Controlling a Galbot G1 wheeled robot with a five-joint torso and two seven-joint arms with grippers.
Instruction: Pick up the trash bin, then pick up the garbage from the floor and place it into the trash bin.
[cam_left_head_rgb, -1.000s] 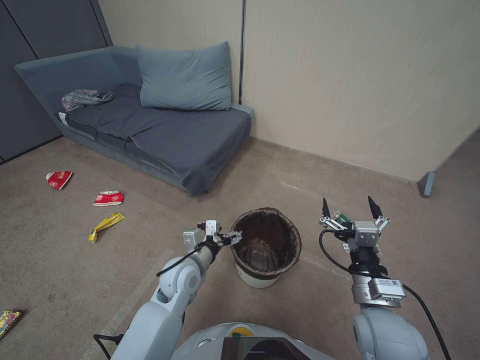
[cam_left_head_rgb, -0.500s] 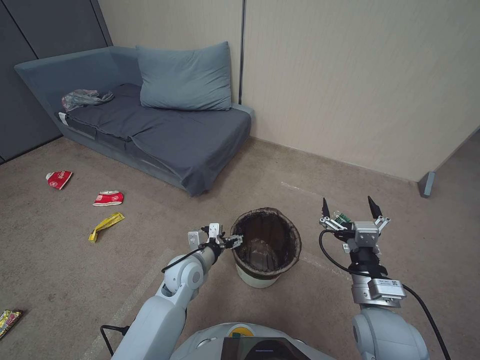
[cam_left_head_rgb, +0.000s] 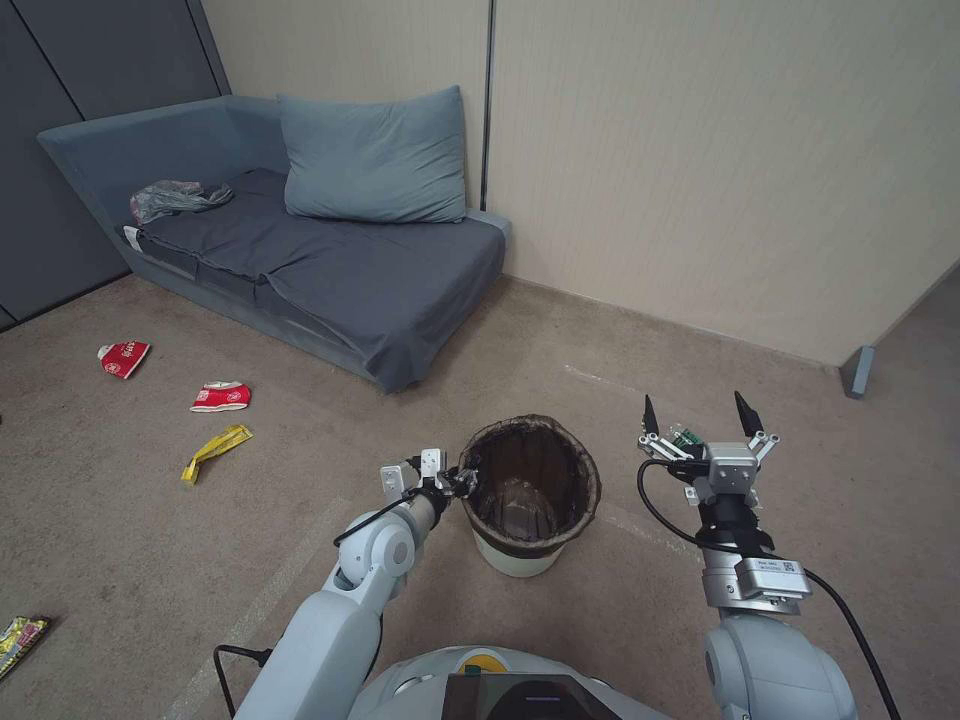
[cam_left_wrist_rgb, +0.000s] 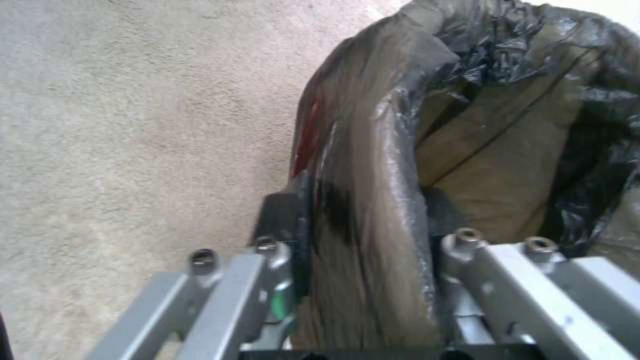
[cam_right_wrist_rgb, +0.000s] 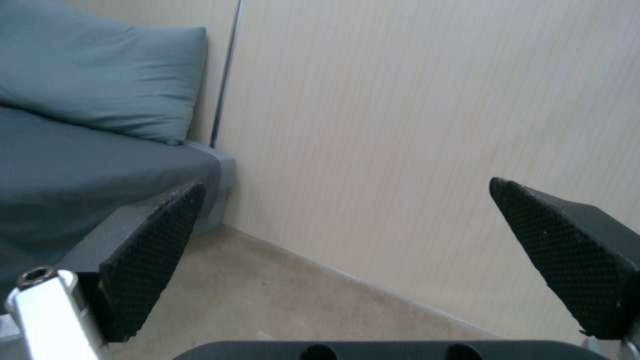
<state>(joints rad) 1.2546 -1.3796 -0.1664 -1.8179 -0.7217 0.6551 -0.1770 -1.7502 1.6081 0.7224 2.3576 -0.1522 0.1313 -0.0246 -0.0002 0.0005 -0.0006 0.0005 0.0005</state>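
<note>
The trash bin (cam_left_head_rgb: 518, 560), white with a dark liner over its rim, stands on the carpet just ahead of me. My left gripper (cam_left_head_rgb: 463, 484) sits at the bin's left rim. In the left wrist view the left gripper (cam_left_wrist_rgb: 360, 220) has one finger outside and one inside the liner-covered rim of the trash bin (cam_left_wrist_rgb: 373, 150), shut on it. My right gripper (cam_left_head_rgb: 697, 412) hangs open to the right of the bin, holding nothing; it is also the right gripper (cam_right_wrist_rgb: 400, 250) facing the wall. Garbage lies far left: two crushed red-and-white cups (cam_left_head_rgb: 123, 357) (cam_left_head_rgb: 220, 396), a yellow wrapper (cam_left_head_rgb: 214, 451) and a gold wrapper (cam_left_head_rgb: 18, 640).
A grey sofa (cam_left_head_rgb: 330, 270) with a pillow (cam_left_head_rgb: 372, 158) and a crumpled plastic bag (cam_left_head_rgb: 170, 198) fills the back left corner. The beige wall (cam_left_head_rgb: 720, 170) runs behind the bin. Open carpet lies between me and the litter.
My left gripper has come down onto the bin's rim and closed on it. The whole head view has shifted slightly. The right arm has held still.
</note>
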